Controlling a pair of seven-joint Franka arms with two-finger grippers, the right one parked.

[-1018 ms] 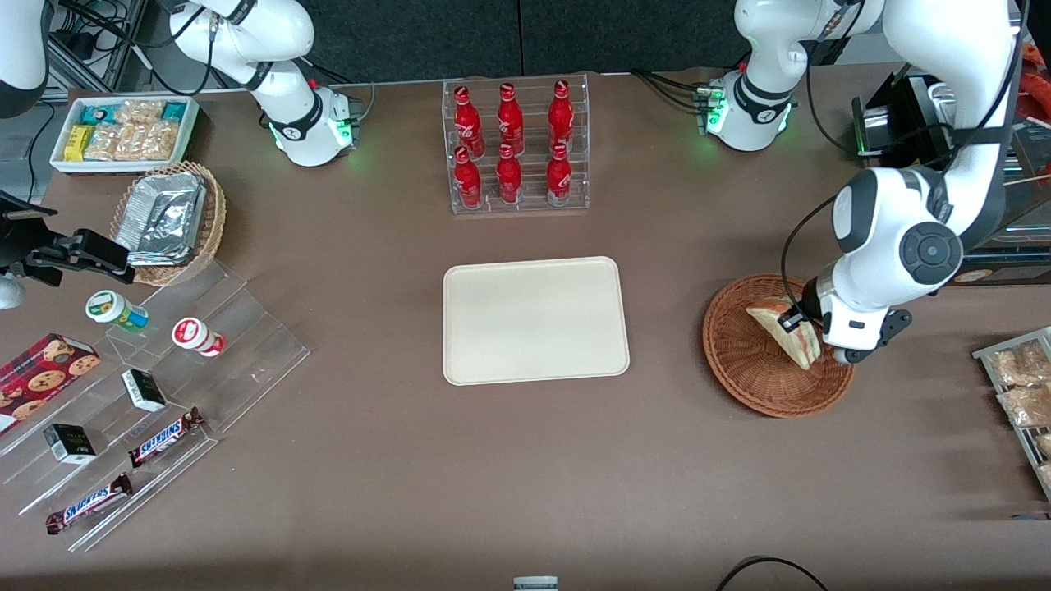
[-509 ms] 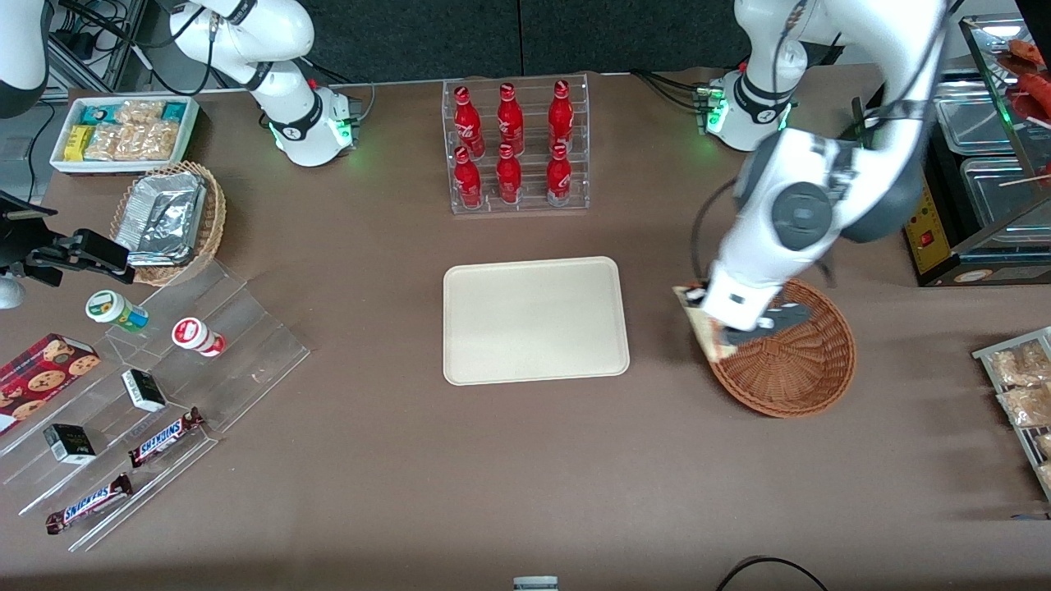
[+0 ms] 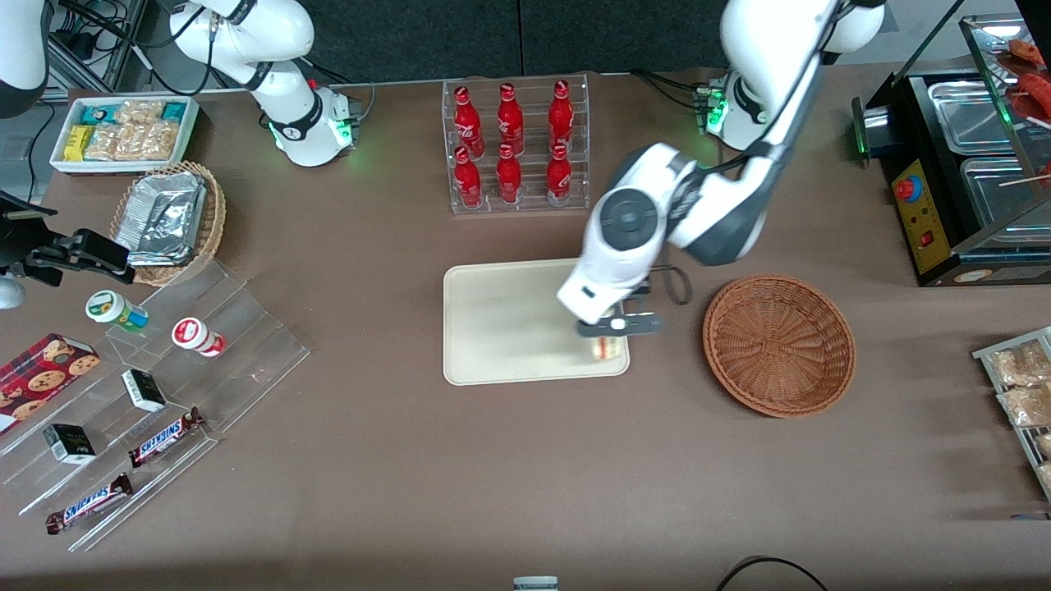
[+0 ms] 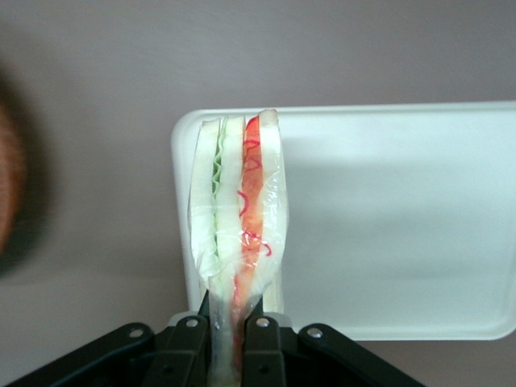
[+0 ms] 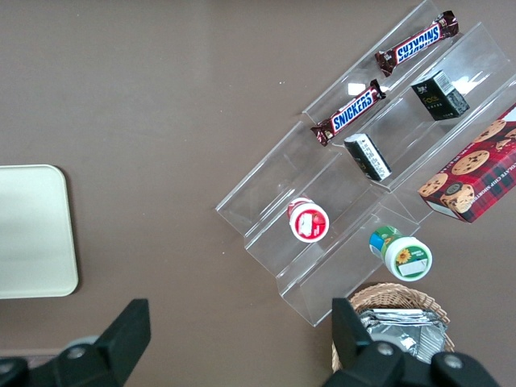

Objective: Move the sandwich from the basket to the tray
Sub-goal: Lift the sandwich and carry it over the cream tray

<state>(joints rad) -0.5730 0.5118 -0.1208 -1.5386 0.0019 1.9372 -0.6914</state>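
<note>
My left gripper (image 3: pixel 611 327) is shut on the sandwich (image 3: pixel 606 347) and holds it over the tray's (image 3: pixel 509 320) corner that lies nearest the basket and the front camera. In the left wrist view the sandwich (image 4: pixel 236 218) is a plastic-wrapped wedge with green and red filling, pinched between the gripper's (image 4: pixel 228 343) black fingers (image 4: pixel 262 347), above the cream tray (image 4: pixel 403 226). The reddish-brown wicker basket (image 3: pixel 778 345) stands beside the tray toward the working arm's end, with nothing in it. The tray also shows in the right wrist view (image 5: pixel 32 230).
An acrylic rack of red bottles (image 3: pixel 516 146) stands farther from the front camera than the tray. A clear stepped stand with snacks (image 3: pixel 148 394), a tan foil basket (image 3: pixel 171 220) and a white snack bin (image 3: pixel 123 131) lie toward the parked arm's end. A rack of packets (image 3: pixel 1022 394) lies near the basket.
The left gripper has carried the sandwich out of the basket and sideways to above the tray's corner. The basket now holds nothing.
</note>
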